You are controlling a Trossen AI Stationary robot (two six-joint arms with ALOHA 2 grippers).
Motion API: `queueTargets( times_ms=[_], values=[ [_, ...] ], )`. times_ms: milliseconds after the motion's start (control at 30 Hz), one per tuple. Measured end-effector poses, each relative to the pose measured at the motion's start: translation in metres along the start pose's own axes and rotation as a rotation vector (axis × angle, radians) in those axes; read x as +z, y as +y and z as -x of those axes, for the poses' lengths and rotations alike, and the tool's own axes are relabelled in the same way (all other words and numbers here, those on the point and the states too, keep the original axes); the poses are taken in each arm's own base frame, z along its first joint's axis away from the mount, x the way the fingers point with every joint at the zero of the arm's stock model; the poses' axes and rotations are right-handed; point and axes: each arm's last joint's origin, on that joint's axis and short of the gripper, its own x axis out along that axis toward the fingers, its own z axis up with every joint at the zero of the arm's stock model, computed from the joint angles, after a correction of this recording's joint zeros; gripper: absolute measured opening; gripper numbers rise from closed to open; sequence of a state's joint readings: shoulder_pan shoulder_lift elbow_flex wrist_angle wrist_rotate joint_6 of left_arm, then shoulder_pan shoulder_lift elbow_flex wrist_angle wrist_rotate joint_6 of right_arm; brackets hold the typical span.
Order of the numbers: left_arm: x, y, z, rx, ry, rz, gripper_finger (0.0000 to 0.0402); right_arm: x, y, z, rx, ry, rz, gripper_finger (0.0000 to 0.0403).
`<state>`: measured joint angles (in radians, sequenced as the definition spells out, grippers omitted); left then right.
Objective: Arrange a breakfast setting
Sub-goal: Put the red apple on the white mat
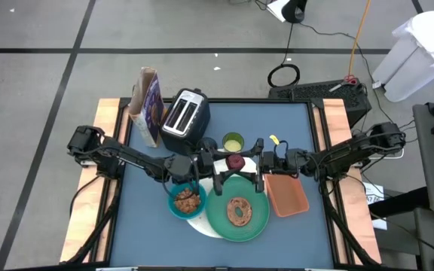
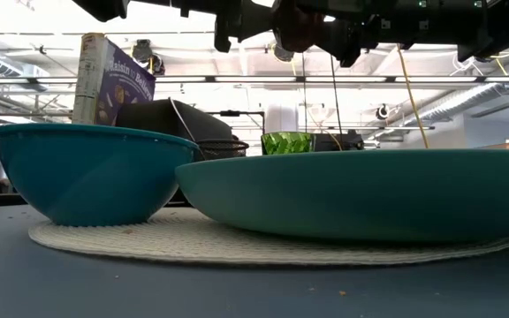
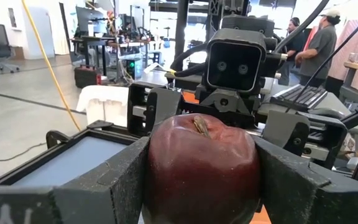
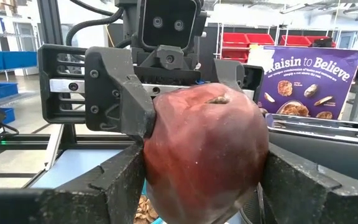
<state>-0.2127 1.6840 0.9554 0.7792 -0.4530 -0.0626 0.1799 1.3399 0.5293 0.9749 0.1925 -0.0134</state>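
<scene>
A small red apple [image 1: 235, 160] is held up in the air between both grippers, over the far rim of the large green plate [image 1: 256, 224]. My left gripper [image 1: 228, 161] comes from the table's left and my right gripper [image 1: 243, 161] from its right; both are shut on the apple. The green plate carries a brown ring-shaped pastry [image 1: 239, 211]. The small teal bowl [image 1: 186, 200] with cereal stands to its left, and both rest on a white round mat [image 1: 202, 223]. The yellow-green cup [image 1: 233, 142] stands behind them. The black cup stands just right of the toaster, and the spoon is out of view. My left gripper pinches the apple's two opposite sides [image 3: 157, 174] between its two fingers [image 3: 114, 186]. The fingers lie level and come from the table's left. The apple sits upright, stem up, lifted clear of the table. My right gripper pinches the apple's two opposite sides [image 4: 253, 180] between its two fingers [image 4: 303, 193]. The fingers lie level and come from the table's right. The left gripper's finger [image 4: 129, 99] lies against the apple on its far half.
A silver-black toaster [image 1: 185, 117] and a cereal box [image 1: 148, 105] stand at the back left. An orange rectangular tray [image 1: 286, 193] lies right of the green plate. A small yellow object [image 1: 273, 139] lies behind the right gripper. People stand in the room beyond the table.
</scene>
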Motion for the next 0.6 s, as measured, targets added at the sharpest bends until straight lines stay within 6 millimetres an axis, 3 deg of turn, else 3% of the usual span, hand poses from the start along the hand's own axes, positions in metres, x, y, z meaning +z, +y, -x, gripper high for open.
queueTargets(
  times_ms=[133, 400, 600],
  values=[
    [0.0000, 0.0002, -0.0001, -0.002, 0.000, -0.004, 0.0269, 0.0000, -0.0005, 0.0000, -0.023, 0.001, 0.000, 0.0271],
    [-0.0003, 0.0010, -0.0003, 0.013, 0.003, -0.010, 0.0340, 0.0001, -0.0009, 0.0001, -0.038, 0.000, -0.031, 0.0271],
    [-0.0006, 0.0010, -0.0003, 0.012, 0.006, -0.011, 0.0353, 0.0029, -0.0030, 0.0025, -0.099, 0.007, -0.032, 0.0271]
  ],
)
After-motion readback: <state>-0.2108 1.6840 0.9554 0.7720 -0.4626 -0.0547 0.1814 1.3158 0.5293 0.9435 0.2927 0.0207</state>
